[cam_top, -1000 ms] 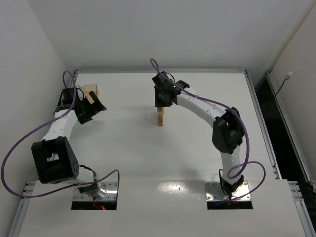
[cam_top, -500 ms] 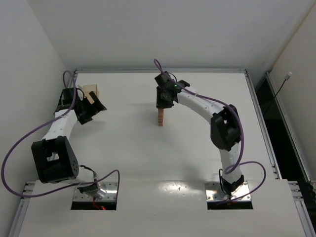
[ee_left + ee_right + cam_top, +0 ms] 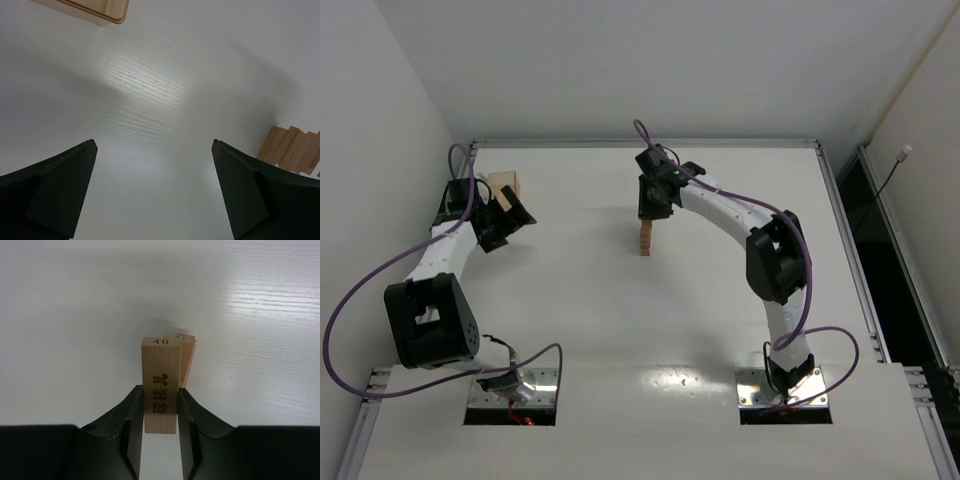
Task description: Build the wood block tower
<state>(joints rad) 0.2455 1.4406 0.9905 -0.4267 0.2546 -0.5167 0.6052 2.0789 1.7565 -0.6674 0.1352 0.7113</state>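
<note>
- Counter (image 3: 570, 320): white, wood-grained, no writing.
- Right arm (image 3: 730, 212): over the last second its elbow has drawn in and its wrist has come down slightly. Judged a small adjustment above the stack, with placement not yet done.
- Left arm (image 3: 440, 255): unmoved, near the far-left corner.
- Box (image 3: 505, 184): far-left corner, unchanged, no label seen.
- Tower (image 3: 645, 240): mid-counter, somewhat toward the far edge, position unchanged. Its top bar end reads "27".
- Loose blocks (image 3: 294, 147): none beside the left hand (image 3: 153, 145), which is spread wide and empty.
- Right hand (image 3: 160, 395): clamped on one block (image 3: 160, 365), just over the tower. Contact cannot be told.
- Block writing: "40" on the end, with dark printed characters along the face that I cannot read.
</note>
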